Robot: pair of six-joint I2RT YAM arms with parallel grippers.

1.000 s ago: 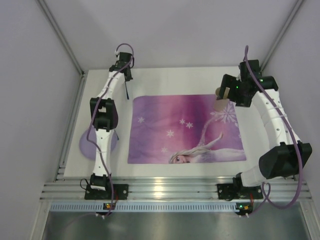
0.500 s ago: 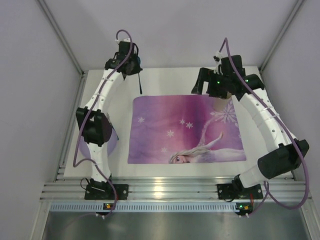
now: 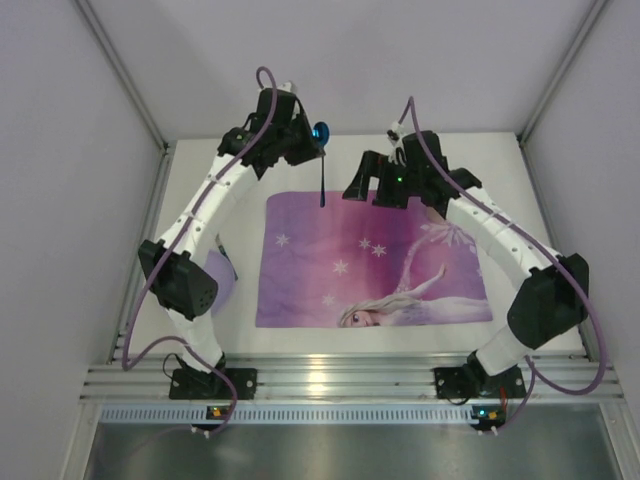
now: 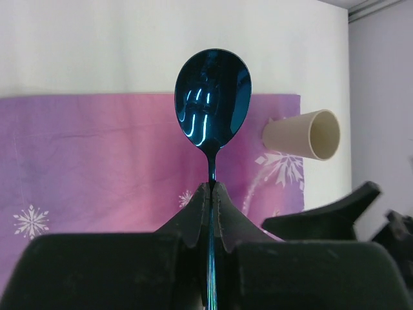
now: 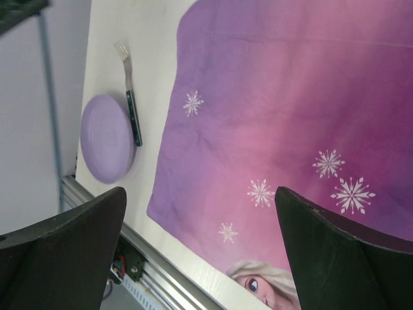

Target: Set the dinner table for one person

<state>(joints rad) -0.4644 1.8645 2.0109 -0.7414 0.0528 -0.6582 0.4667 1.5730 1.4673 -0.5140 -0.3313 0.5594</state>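
The white tabletop (image 3: 500, 165) fills the workspace in front of me. The purple princess placemat (image 3: 340, 260) lies flat in the middle of it, with only the beige cup resting on its printed face.

The lilac plate (image 5: 106, 137) sits off the placemat on the bare tabletop, at the near left by the rail. In the top view my left arm covers most of it.

The beige cup (image 4: 303, 134) is at the placemat's far right corner. It shows its mouth sideways to my left wrist camera, but it stands upright.

The dark-handled fork (image 5: 130, 97) lies on the bare tabletop between plate and placemat. Its handle end is close against the plate's rim.

My left tool (image 4: 211, 187) is pressed together on the handle of the blue spoon (image 4: 213, 100), whose bowl juts out past the fingertips. It hangs above the placemat's far edge. My right tool (image 5: 200, 239) is spread wide with nothing between its fingers, and it hovers over the placemat.

I judge the spoon's placing to be the step in hand, with the setting well short of done. Next I should pass the spoon to my right tool. Plate and fork would then need fetching onto the placemat.
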